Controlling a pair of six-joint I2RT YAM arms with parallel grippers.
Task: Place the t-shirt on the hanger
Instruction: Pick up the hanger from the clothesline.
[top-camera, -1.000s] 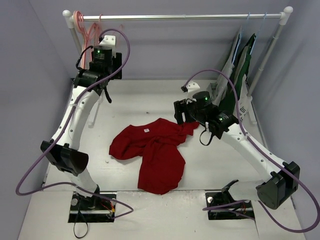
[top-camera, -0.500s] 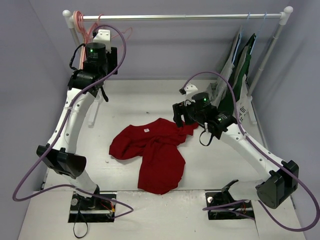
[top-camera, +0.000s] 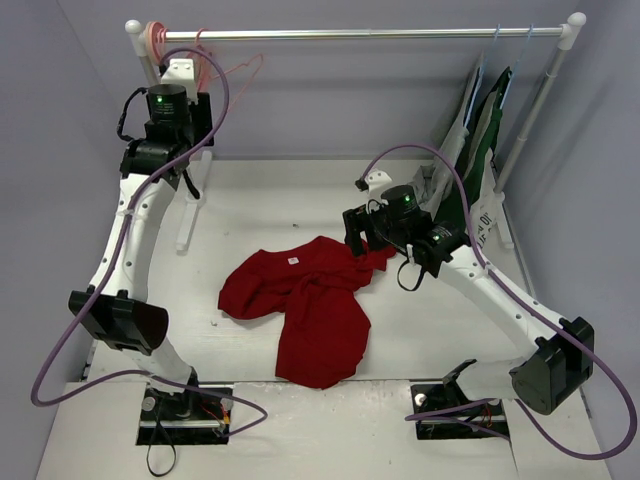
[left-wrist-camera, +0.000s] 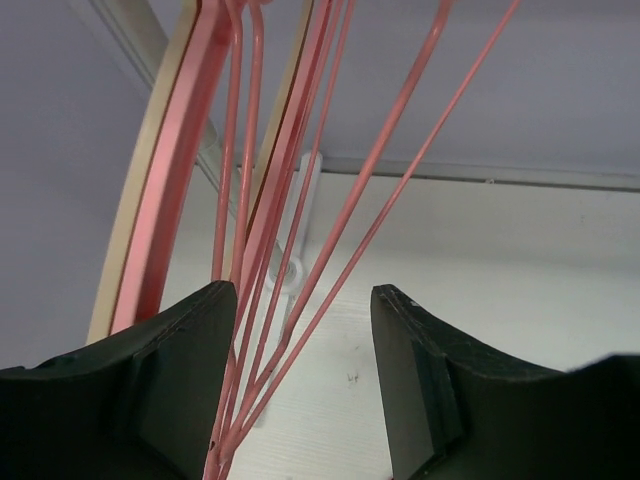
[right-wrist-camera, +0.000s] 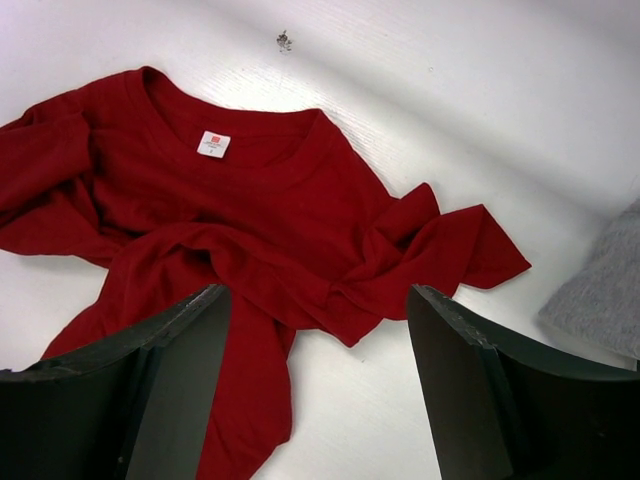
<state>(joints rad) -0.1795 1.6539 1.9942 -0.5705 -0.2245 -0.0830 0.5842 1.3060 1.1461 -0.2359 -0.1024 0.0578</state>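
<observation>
The t-shirt (top-camera: 300, 305) is seen lying crumpled on the table (top-camera: 300, 185), near its middle. The collar and label (right-wrist-camera: 212, 144) are turned up and the lower part is folded over itself. The right gripper (right-wrist-camera: 315, 300) is held just above the sleeve end with its jaws released, and nothing is grasped.

The left gripper (left-wrist-camera: 303, 305) is found at the left end of the rail (top-camera: 380, 33), where the pink hangers (top-camera: 157, 42) are bunched. Its jaws are likewise released. Several thin wires are passed between them, but none is clamped. The hanger (left-wrist-camera: 362, 232) cannot be told from its neighbours with any certainty.

Two risks are judged likely:

- **More than one hanger taken.** If the left jaws are closed where they stand, more than one wire may be caught. Two or three hangers could then be lifted together, or the hooks tangled on the rail. A hanger dragged sideways could also be knocked off and dropped.
- **A poor grip on the cloth.** Because the cloth is bunched, several layers may be pinched at once by the right jaws. The neck opening would then be kept closed against the hanger's arm. A thin pinch at the sleeve could also be lost in lifting. The grey garment (right-wrist-camera: 600, 290) lies near the sleeve and could be snagged if the grasp is made too far to that side.
</observation>
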